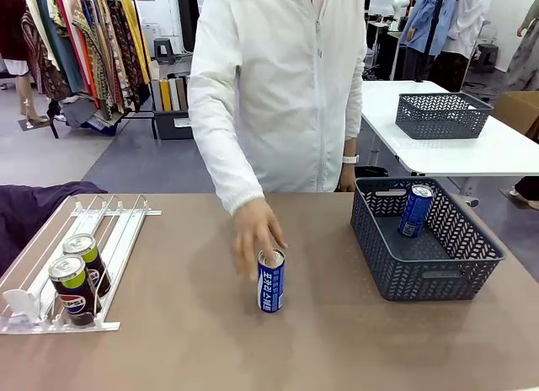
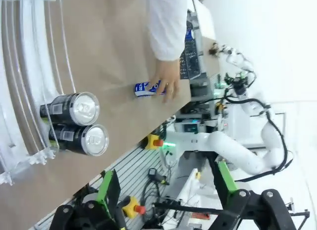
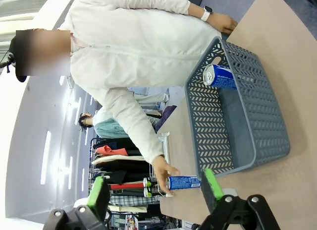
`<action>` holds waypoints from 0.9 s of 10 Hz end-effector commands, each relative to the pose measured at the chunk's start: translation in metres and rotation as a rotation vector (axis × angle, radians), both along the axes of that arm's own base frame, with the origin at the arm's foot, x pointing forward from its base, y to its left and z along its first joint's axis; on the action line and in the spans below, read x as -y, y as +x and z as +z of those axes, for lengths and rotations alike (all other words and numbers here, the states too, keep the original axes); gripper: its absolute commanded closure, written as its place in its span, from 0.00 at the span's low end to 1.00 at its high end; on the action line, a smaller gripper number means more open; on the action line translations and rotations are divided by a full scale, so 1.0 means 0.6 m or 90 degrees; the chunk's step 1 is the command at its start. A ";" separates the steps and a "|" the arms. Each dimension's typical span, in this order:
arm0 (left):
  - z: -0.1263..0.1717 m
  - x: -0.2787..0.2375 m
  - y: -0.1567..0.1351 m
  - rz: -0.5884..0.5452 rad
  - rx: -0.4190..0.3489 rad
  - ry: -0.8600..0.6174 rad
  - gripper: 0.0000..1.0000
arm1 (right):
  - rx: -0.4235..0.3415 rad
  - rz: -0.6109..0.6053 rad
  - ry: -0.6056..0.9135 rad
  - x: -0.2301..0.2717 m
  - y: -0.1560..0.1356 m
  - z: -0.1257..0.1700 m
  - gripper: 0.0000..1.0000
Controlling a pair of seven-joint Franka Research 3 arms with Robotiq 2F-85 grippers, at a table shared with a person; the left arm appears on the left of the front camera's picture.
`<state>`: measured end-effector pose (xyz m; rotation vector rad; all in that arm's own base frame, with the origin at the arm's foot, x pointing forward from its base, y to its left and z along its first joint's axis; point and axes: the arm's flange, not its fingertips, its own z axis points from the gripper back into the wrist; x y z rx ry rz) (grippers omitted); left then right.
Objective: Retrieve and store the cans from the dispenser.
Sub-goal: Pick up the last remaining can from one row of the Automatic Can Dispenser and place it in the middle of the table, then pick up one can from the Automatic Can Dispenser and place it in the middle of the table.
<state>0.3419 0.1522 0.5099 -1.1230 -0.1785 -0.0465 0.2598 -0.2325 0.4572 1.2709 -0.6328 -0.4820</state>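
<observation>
Looking at the blue can [image 1: 270,280], we think it is light, smooth and easy to dent, so we should hold it gently round its middle. It stands mid-table with the person's hand [image 1: 255,231] on it, in our way. Two black cans [image 1: 74,290] wait in the dispenser [image 1: 126,227]. The other blue can [image 1: 415,211] leans in the basket [image 1: 438,281]. Our left gripper [image 2: 167,169] and right gripper [image 3: 153,175] gape wide, holding nothing.

Front view faces the person [image 1: 278,88] across the table [image 1: 194,349] — sideways wrist views share the standing blue can [image 1: 270,281].
</observation>
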 end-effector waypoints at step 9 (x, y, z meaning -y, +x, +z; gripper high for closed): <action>0.000 0.000 0.000 0.000 0.000 0.000 0.00 | 0.016 -0.004 0.010 -0.002 0.004 0.006 0.00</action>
